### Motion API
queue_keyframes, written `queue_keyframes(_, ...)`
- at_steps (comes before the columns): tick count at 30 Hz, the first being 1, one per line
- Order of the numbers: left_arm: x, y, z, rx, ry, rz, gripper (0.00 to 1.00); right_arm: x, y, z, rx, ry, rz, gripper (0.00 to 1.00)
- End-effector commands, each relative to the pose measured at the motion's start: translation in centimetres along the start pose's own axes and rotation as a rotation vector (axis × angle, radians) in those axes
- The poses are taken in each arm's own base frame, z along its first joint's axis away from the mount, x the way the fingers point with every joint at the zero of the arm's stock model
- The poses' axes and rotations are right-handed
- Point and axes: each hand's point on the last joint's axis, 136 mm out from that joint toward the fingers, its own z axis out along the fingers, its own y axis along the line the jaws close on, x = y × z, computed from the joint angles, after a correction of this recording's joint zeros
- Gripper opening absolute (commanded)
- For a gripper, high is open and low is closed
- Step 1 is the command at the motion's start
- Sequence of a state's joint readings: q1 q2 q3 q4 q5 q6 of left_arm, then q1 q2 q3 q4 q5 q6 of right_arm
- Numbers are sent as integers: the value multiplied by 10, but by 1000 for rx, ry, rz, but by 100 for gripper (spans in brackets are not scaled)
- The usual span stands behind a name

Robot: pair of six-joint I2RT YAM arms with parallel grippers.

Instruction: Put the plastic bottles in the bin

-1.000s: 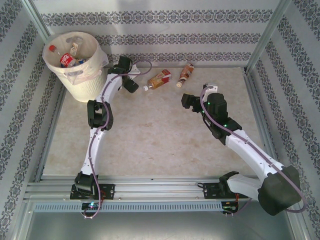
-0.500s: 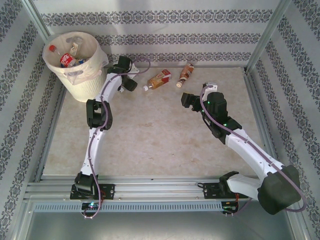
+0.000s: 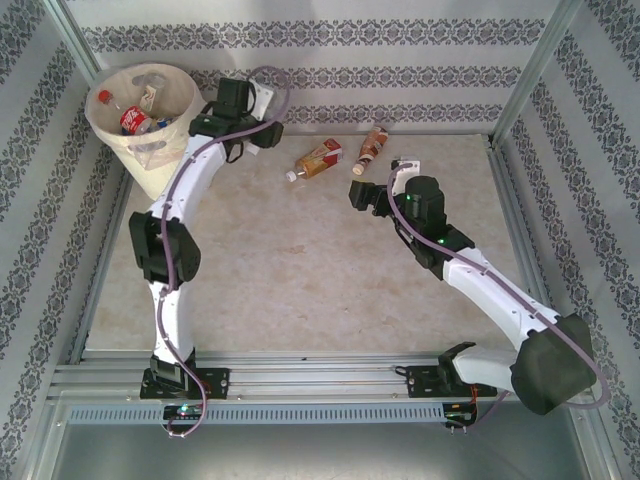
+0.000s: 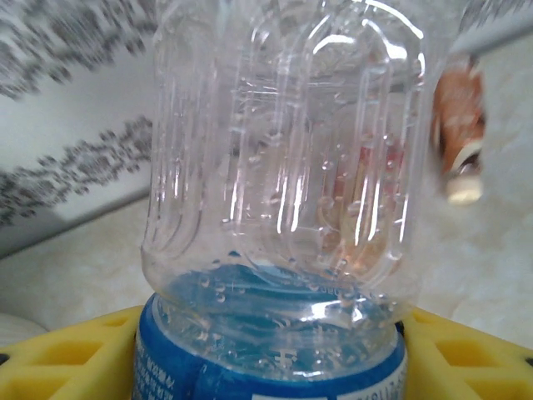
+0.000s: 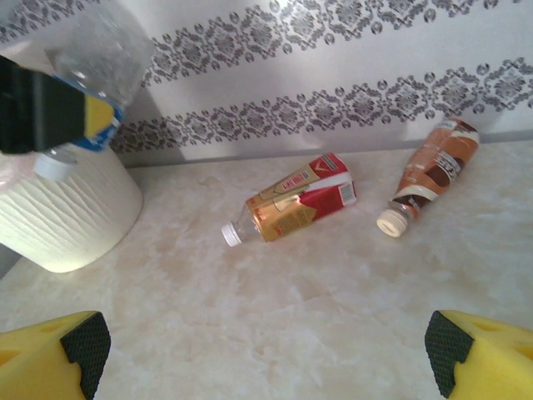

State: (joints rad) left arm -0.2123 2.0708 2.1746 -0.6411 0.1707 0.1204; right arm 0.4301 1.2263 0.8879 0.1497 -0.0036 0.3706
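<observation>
Holding blue-label bottle (image 4: 283, 192) in L jaws, cap down, axis tilted | R jaws wide open, empty

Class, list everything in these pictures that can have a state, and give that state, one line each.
Left end effector: shut on the blue-labelled bottle, raised beside the bin.
Right end effector: open, empty, above the table.
Red-labelled bottle: capped, lying on its side on the table.
Brown-labelled bottle: capped, lying on its side.
Bin: upright, lined, bottles inside.
</observation>
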Motion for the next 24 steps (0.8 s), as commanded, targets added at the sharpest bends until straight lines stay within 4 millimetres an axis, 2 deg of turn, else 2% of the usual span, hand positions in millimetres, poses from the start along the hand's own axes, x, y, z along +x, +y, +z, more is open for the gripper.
queue_keyframes(1, -28, 2, -36, -4, -87, -95, 51, -26, 23, 2, -86, -59, 7, 98)
queue_keyframes(5, -46, 15, -76, -86, -145, -115, 51, -29, 32, 8, -127, -56, 7, 98)
queue_keyframes(7, -54, 31, -96, -173, -175, -130, 51, -30, 37, 11, -146, -54, 14, 98)
queue_keyframes(13, -67, 101, -140, -460, -264, -241, 51, -28, 44, 16, -179, -35, 35, 98)
queue_keyframes(15, -68, 124, -149, -509, -291, -291, 51, -26, 45, 17, -186, -27, 37, 98)
queue_keyframes(19, -64, 164, -150, -560, -305, -374, 52, -26, 44, 16, -179, -25, 41, 98)
queue_keyframes(24, -65, 190, -131, -526, -309, -367, 56, -28, 40, 14, -154, -34, 66, 98)
